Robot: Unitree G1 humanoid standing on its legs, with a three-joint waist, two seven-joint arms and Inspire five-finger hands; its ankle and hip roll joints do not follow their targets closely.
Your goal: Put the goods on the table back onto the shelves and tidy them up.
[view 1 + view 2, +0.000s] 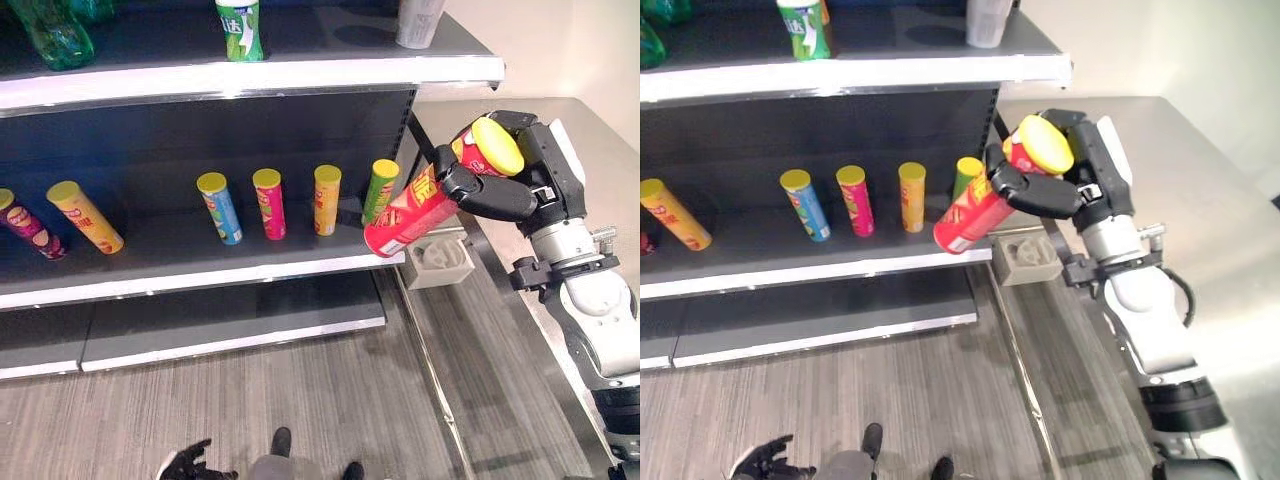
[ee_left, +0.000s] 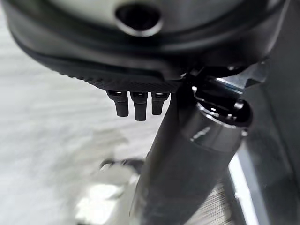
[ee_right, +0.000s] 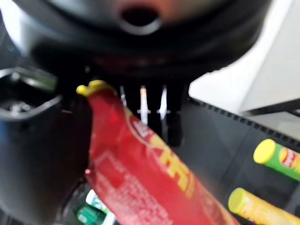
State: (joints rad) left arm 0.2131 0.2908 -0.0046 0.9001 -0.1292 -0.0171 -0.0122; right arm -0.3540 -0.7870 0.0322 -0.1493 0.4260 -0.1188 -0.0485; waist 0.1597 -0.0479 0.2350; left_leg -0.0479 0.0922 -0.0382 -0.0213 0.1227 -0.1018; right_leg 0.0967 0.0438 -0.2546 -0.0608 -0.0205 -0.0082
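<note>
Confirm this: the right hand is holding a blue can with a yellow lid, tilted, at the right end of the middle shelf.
Not quite: the can is red, not blue, as the left eye view shows. The rest stands: the right hand is curled round it near its yellow lid, and it hangs tilted at the right end of the middle shelf. The blue can stands further left on that shelf.

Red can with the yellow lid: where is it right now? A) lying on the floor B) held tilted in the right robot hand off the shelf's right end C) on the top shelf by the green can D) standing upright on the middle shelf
B: the right robot hand is curled round the lid end of the red can, which hangs tilted by the right end of the middle shelf, its base not set down on it.
</note>
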